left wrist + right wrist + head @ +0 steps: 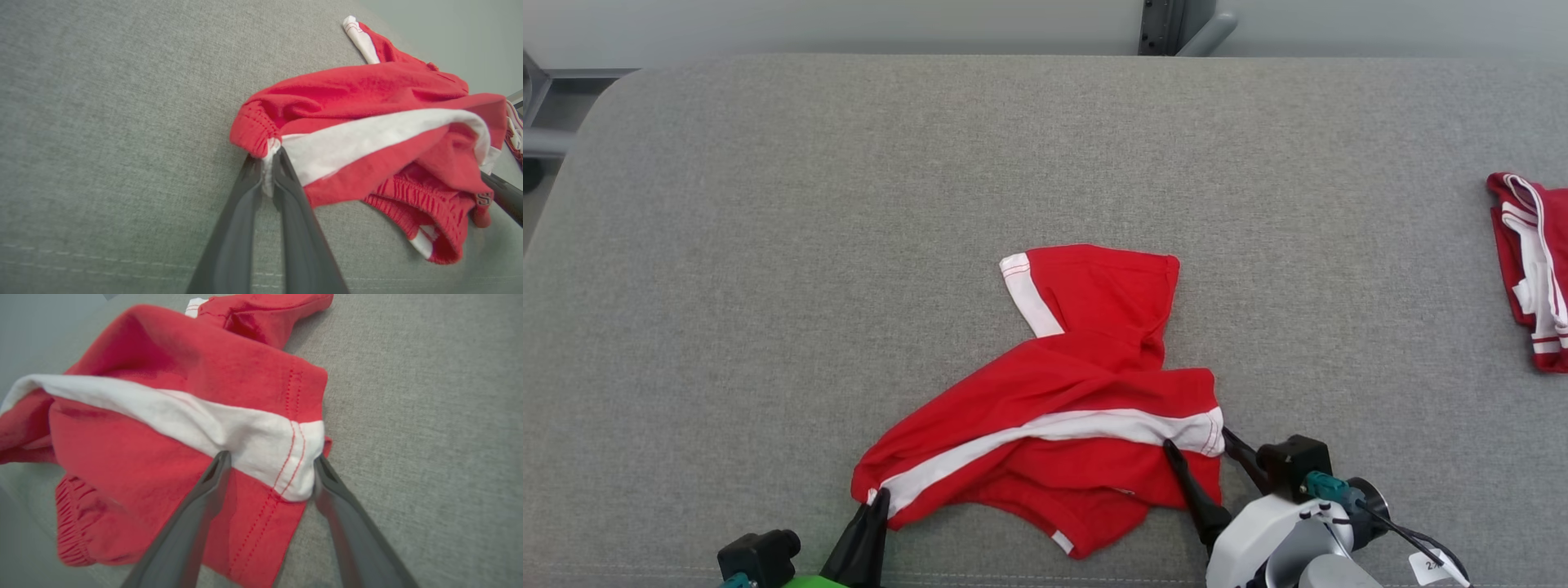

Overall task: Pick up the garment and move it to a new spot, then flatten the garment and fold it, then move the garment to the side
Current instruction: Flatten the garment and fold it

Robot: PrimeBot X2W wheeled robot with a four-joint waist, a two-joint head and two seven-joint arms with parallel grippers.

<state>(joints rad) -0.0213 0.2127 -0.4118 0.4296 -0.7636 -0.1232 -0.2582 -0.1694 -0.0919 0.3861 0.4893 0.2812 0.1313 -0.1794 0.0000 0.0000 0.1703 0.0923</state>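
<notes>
Bright, soft, even light is falling across the grey fabric surface (768, 245) and leaving only faint shadows under the red garment (1086, 384), while both wrist views are bending at their edges and blurring the dark fingers (237, 237) nearest the lens.

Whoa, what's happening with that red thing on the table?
A two-armed robot is handling crumpled red shorts with a white stripe on a gray padded table. Its left hand is pinched shut on one corner; its right hand is open, fingers either side of the opposite corner, not gripping. Another red garment lies far right.
</notes>
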